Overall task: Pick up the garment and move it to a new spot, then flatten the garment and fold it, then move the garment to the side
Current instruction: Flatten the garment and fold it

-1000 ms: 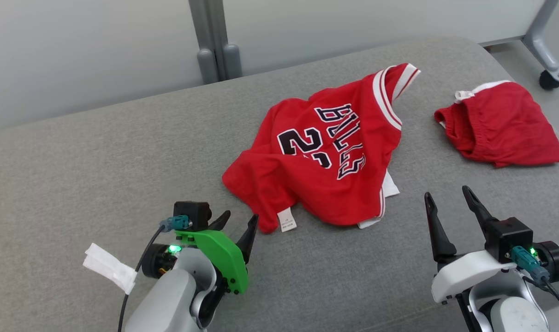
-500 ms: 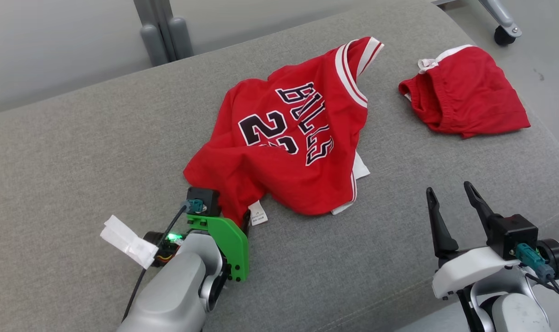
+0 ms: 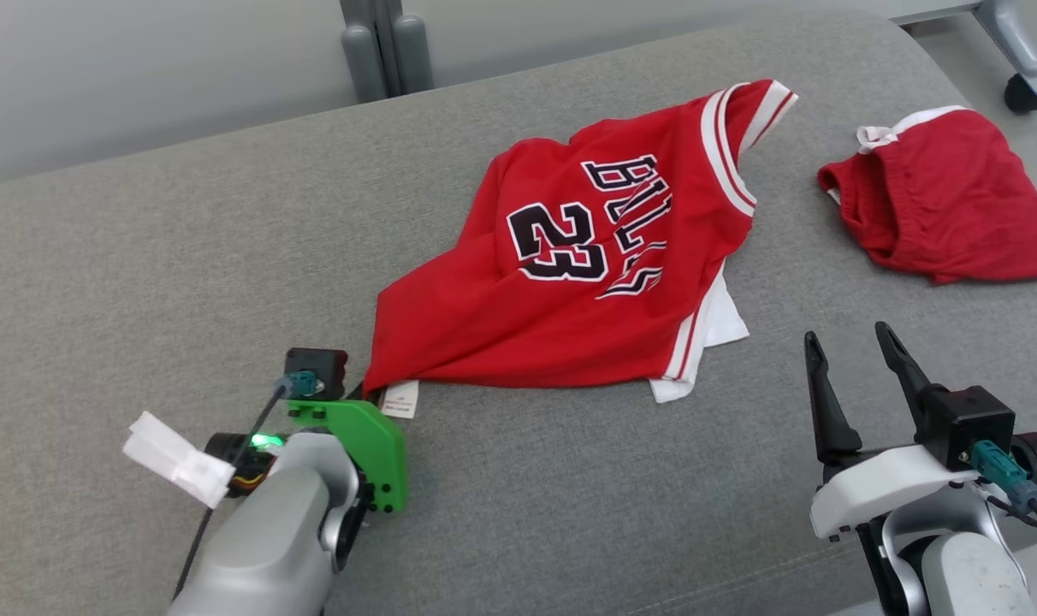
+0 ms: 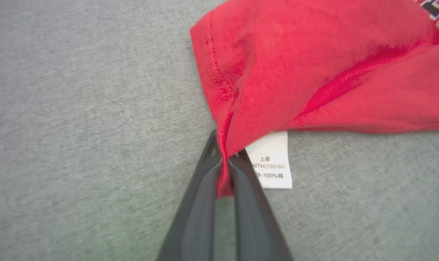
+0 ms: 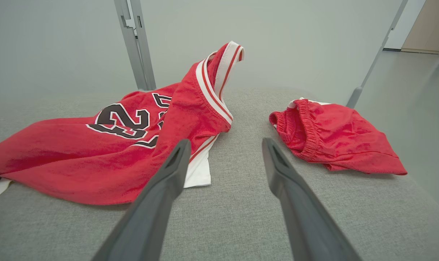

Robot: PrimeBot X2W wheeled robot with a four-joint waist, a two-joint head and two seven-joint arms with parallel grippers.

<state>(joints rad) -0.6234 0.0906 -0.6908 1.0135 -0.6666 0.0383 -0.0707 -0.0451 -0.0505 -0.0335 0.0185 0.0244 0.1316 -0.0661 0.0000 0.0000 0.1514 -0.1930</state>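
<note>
Now we are pinching the jersey (image 3: pixel 570 291), lying mid-frame, by its hem corner beside the label (image 4: pixel 272 159) in our closed left gripper (image 4: pixel 226 159), judging it light and limp, our right gripper (image 3: pixel 847 334) gaping at lower right.

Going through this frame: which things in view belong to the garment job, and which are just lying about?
In the job:
red jersey, hem corner pinched by the shut left gripper
right gripper, open, holding nothing

Lying about:
red shorts
grey metal post
caster wheel
</note>
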